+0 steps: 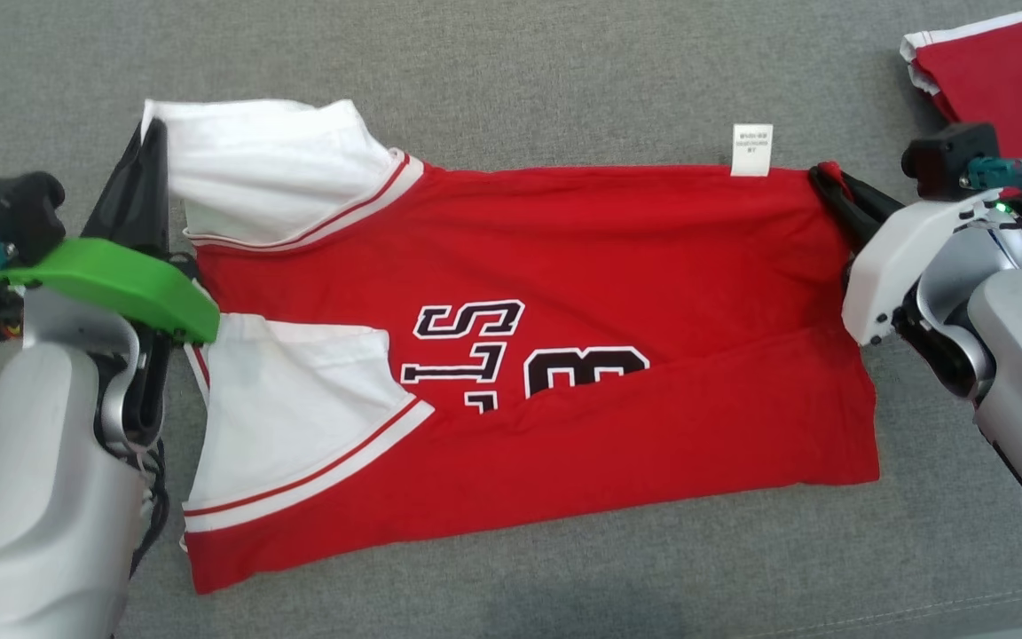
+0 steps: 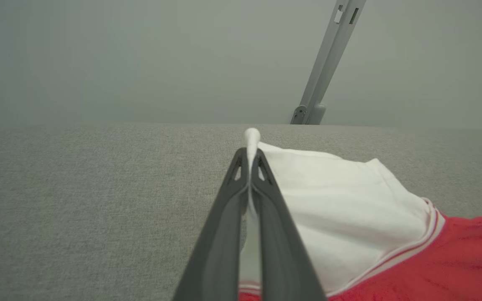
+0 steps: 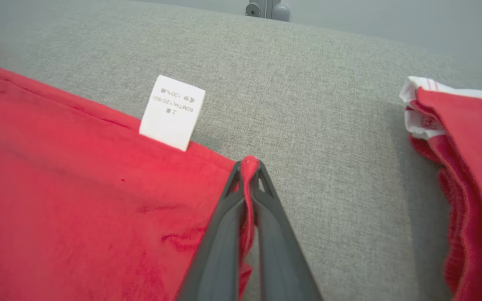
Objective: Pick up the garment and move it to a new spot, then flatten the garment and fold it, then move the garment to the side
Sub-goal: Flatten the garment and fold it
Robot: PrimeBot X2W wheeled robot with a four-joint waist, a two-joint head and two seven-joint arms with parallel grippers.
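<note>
Red garment [image 1: 617,257] flat on grey surface [image 1: 475,71], near edge seemingly folded over already. left gripper [image 2: 249,161] pinches white sleeve [image 2: 341,200] corner; right gripper [image 3: 247,171] pinches far hem corner. Likely left: 1 more fold, move aside.

A: What's in the upper right corner, head view?
B: Another red cloth [image 1: 1017,62] with white trim, lying on the grey fabric surface [image 1: 511,80].
A: And upper right in the left wrist view?
B: A slanted grey metal post [image 2: 329,58].
</note>
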